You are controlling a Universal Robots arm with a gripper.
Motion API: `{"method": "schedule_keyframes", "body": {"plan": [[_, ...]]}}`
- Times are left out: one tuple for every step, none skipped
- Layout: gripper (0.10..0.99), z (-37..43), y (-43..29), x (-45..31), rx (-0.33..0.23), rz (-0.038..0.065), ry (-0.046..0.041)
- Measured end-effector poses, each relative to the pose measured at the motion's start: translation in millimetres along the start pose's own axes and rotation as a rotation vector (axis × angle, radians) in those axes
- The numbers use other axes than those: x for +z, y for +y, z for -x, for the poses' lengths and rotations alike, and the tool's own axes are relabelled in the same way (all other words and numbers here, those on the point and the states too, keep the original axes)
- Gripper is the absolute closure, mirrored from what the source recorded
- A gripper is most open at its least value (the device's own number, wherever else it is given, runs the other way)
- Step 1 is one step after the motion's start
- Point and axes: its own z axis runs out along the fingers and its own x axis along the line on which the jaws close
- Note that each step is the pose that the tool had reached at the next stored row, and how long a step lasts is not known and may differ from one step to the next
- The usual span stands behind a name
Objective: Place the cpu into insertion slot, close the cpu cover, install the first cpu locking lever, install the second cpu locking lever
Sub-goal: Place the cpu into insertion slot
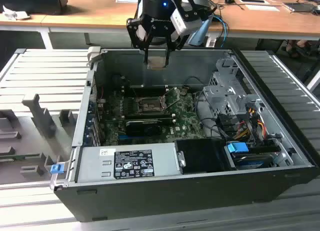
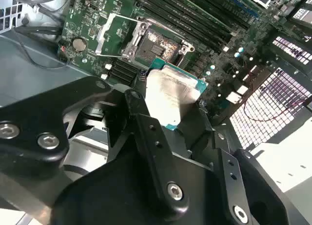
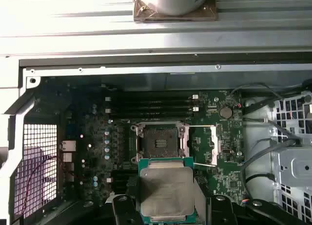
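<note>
An open computer case lies on its side on a ribbed grey table, with a wooden desk behind it. Along the case's near wall sits a grey power supply. Toward the exterior view's right stands a metal drive cage with a bundle of coloured cables beside it. The green motherboard covers the floor of the case, and a long black card lies across it between the power supply and the socket. The gripper hangs over the inside of the case, well clear of the board. Its black jaws are closed on two opposite edges of the cpu, which is held flat with its silver face toward the wrist cameras. The insertion slot is bare, its dark contact field showing, and nothing lies over it. The cpu cover is swung open to one side of the slot. Black memory slots run along another side, and a coin battery sits near the cover.
</note>
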Motion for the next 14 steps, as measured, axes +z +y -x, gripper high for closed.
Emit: {"method": "schedule_keyframes", "body": {"plan": [[0.557,0.0,0.0,0.0,0.001,0.000,-0.0001],[0.557,0.0,0.0,0.0,0.006,0.000,-0.0005],[0.557,0.0,0.0,0.0,0.018,0.000,-0.0017],[0.557,0.0,0.0,0.1,0.029,0.001,-0.0026],[0.557,0.0,0.0,0.1,0.038,0.001,-0.0033],[0.557,0.0,0.0,0.1,0.045,0.001,-0.0039],[0.557,0.0,0.0,0.3,0.054,0.001,-0.0047],[0.557,0.0,-0.1,0.6,0.058,0.001,-0.0048],[0.557,0.0,-0.1,1.0,0.060,0.001,-0.0040],[0.557,0.0,-0.2,1.7,0.062,0.000,-0.0033],[0.557,0.0,-0.2,2.4,0.064,0.000,-0.0032],[0.557,0.1,-0.3,3.7,0.065,-0.003,-0.0017],[0.557,0.2,-0.5,5.5,0.065,-0.008,0.0003],[0.557,0.2,-0.6,5.8,0.065,-0.010,0.0003]]}}
